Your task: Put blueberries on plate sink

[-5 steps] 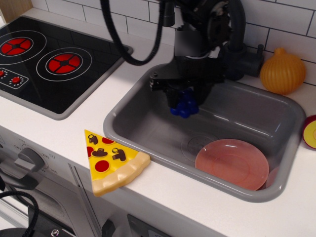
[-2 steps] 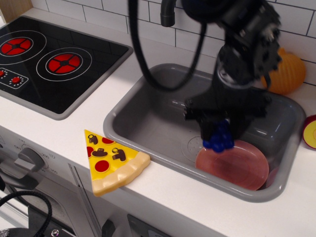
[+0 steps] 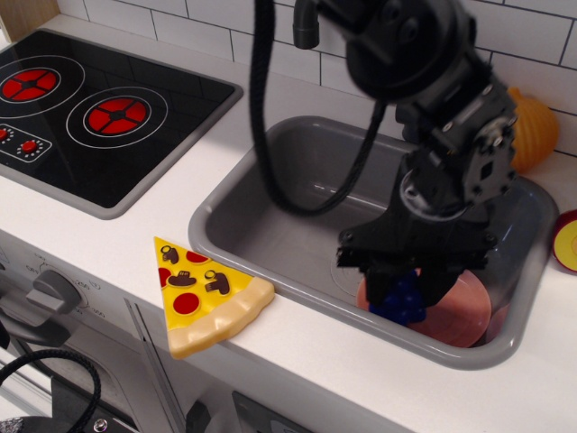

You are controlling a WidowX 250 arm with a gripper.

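**Blueberries held low over the pink plate in the toy sink**

Sink (image 3: 270, 194) space was tight on the right and open on the left. The grey basin sat sunk in a white counter (image 3: 153, 230), with its near rim running along the counter's front strip and its far rim against the tiled wall. The left half of the basin floor lay bare. The right half was filled by the black arm and its gripper (image 3: 399, 290), which hung inside the basin close to the near wall.

The jaws pinched one cluster of dark blue blueberries (image 3: 401, 300) between them. The cluster was right over the left part of the plate (image 3: 464, 311), a single salmon-pink disc lying on the basin floor at the near right corner. Whether the berries touched the plate could not be told.

A thick black cable (image 3: 270, 135) looped down from the arm over the basin's left side.

Around the sink stood one pizza slice (image 3: 203, 293) at the counter's front edge, touching the basin's near-left rim; one black stove top (image 3: 99, 108) with two large red burners, well apart on the left; one orange onion-shaped toy (image 3: 532, 131) behind the arm at the far right; and one yellow-and-purple disc (image 3: 568, 242) cut off by the right edge.
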